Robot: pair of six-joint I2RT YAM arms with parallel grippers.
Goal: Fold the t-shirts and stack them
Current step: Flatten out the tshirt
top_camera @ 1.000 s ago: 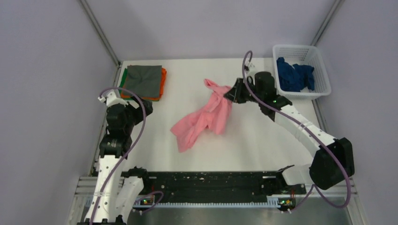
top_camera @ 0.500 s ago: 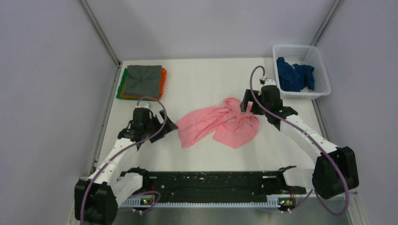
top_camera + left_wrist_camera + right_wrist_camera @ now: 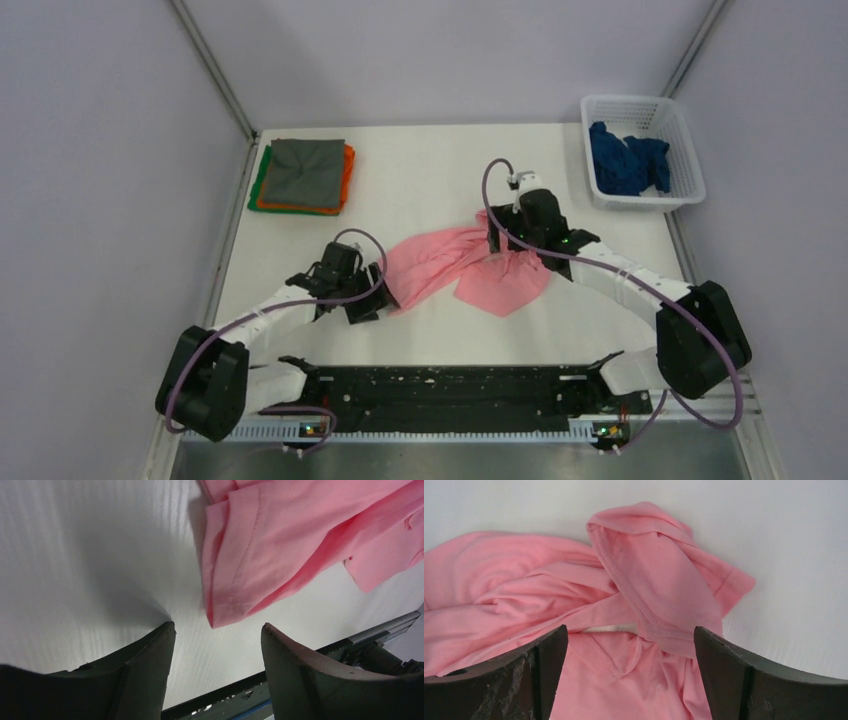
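Note:
A light pink t-shirt (image 3: pixel 470 262) lies crumpled on the white table near the middle. My left gripper (image 3: pixel 385 296) is low at its near-left corner. In the left wrist view the left gripper (image 3: pixel 218 630) is open, and the shirt's hemmed corner (image 3: pixel 235 580) lies just ahead of the tips, with nothing between them. My right gripper (image 3: pixel 497 240) hovers over the shirt's far bunched part. In the right wrist view the right gripper (image 3: pixel 630 630) is wide open above the pink folds (image 3: pixel 524 580), gripping nothing. A dark blue t-shirt (image 3: pixel 627 160) sits in the basket. The folded stack has grey (image 3: pixel 305 170) on top, over orange (image 3: pixel 347 172) and green (image 3: pixel 259 183).
The white mesh basket (image 3: pixel 640 104) stands at the far right corner. The folded stack is at the far left, beside the left wall. A black rail (image 3: pixel 450 385) runs along the table's near edge, between the arm bases.
My right gripper has opened and let the pink shirt drop and spread on the table. My left arm has swung from near the stack to the shirt's left corner, its jaws narrowing.

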